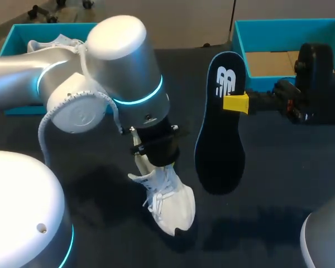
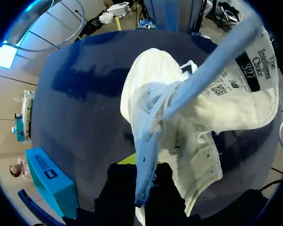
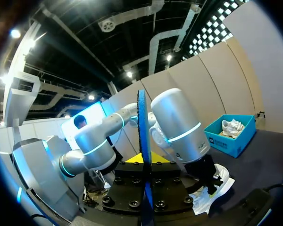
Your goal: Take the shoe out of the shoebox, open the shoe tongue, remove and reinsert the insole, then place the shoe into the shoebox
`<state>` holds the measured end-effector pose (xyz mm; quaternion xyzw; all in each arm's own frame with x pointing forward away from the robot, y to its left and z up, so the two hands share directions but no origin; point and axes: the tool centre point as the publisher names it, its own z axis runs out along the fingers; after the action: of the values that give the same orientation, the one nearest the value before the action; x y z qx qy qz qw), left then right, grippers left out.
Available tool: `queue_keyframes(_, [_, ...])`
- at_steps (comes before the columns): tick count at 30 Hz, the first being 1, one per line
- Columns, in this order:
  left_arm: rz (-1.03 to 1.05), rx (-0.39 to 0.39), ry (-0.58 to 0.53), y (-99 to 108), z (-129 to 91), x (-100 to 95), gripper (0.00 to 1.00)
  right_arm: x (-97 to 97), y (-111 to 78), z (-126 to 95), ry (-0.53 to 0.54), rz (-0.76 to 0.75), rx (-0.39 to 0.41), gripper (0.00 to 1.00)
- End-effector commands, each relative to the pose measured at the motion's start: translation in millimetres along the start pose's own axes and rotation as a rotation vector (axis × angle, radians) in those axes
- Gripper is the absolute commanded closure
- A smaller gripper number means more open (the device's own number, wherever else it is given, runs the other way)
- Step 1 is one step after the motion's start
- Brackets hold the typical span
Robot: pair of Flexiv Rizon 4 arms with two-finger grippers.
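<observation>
The left claw (image 1: 153, 153) points down over the middle of the table (image 1: 301, 184) and is clamped on the tongue of the white shoe (image 1: 170, 204). The shoe lies along the dark surface under the claw, heel to the back and toe to the front, laces loose. In the left wrist view the shoe's mouth gapes just ahead of the claw, with the tongue folded back and its label showing.

The right claw (image 1: 236, 103) comes in from the right and is closed on the dark insole (image 1: 220, 145), gripping one long edge near the heel end. The insole hangs in the air just beside the shoe, apart from it. In the right wrist view it stands edge-on between the two yellow tips.

Behind the right claw sits the teal shoebox (image 1: 285, 22) with a bare cardboard floor. A second box (image 1: 17, 33) at the far left holds another white shoe (image 1: 50, 43).
</observation>
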<state>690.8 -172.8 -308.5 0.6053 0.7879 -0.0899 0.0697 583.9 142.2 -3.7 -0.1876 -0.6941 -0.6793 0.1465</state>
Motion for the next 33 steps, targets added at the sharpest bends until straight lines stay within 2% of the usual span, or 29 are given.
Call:
queue_keyframes(1, [0.0, -0.005, -0.001, -1, -3, 1.4, 1.0, -1.3, -0.1, 2, 0.0, 0.002, 0.002, 1.0])
queue_keyframes(9, [0.0, -0.005, -0.001, -1, -3, 1.4, 1.0, -1.3, -0.1, 2, 0.0, 0.002, 0.002, 1.0])
queue_keyframes(13, [0.107, 0.005, 0.021, -5, 2, -2.3, 1.0, -1.3, -0.1, 2, 0.0, 0.002, 0.002, 1.0])
queue_keyframes(18, [0.183, 0.055, 0.061, -16, 10, -7.7, 1.0, -1.3, -0.1, 2, 0.0, 0.002, 0.002, 1.0])
queue_keyframes(26, [0.258, 0.055, 0.113, -32, 30, -7.4, 1.0, -1.3, -0.1, 2, 0.0, 0.002, 0.002, 1.0])
queue_keyframes(33, [0.276, 0.075, 0.135, -44, 39, -5.0, 1.0, -1.3, -0.1, 2, 0.0, 0.002, 0.002, 1.0])
